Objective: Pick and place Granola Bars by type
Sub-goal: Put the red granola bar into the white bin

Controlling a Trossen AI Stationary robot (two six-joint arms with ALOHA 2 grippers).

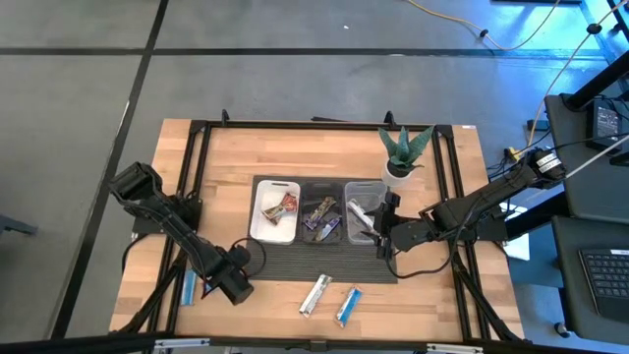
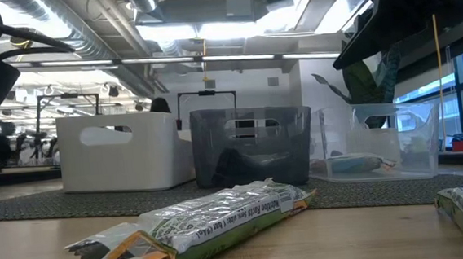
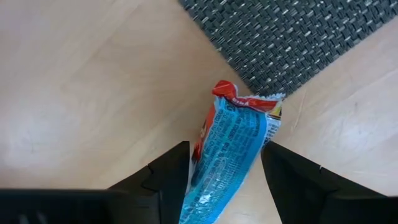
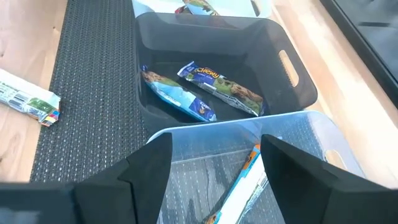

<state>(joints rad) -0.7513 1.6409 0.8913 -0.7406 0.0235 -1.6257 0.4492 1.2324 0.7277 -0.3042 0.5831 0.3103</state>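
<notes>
My left gripper [image 1: 218, 287] stands over the table's near left part, closing around a blue granola bar [image 3: 233, 149] that has a red end. Another blue bar [image 1: 187, 287] lies flat just to its left. A silver bar [image 1: 314, 295] and a blue bar [image 1: 347, 307] lie flat by the near edge. My right gripper [image 4: 214, 168] hovers open and empty above the clear tray [image 4: 186, 149], which holds a bar [image 4: 245, 180]. The black tray [image 4: 292, 87] holds two multicoloured bars [image 4: 217, 84]. The white tray [image 1: 260, 187] also holds bars. My left gripper is closing on the blue bar across its width, one finger [image 3: 171, 171] beside each long edge [image 3: 198, 163]. The fingers come from above, pointing down. The bar's red end [image 3: 225, 93] sticks out beyond the fingertips toward the wood; I cannot tell whether it touches the table.
The three trays stand side by side on a dark woven mat [image 1: 295, 258]. A potted plant [image 1: 403, 152] stands just behind the clear tray, close to my right arm. Black rails [image 1: 192, 177] run along the table's sides. Bare wood lies left of the mat.
</notes>
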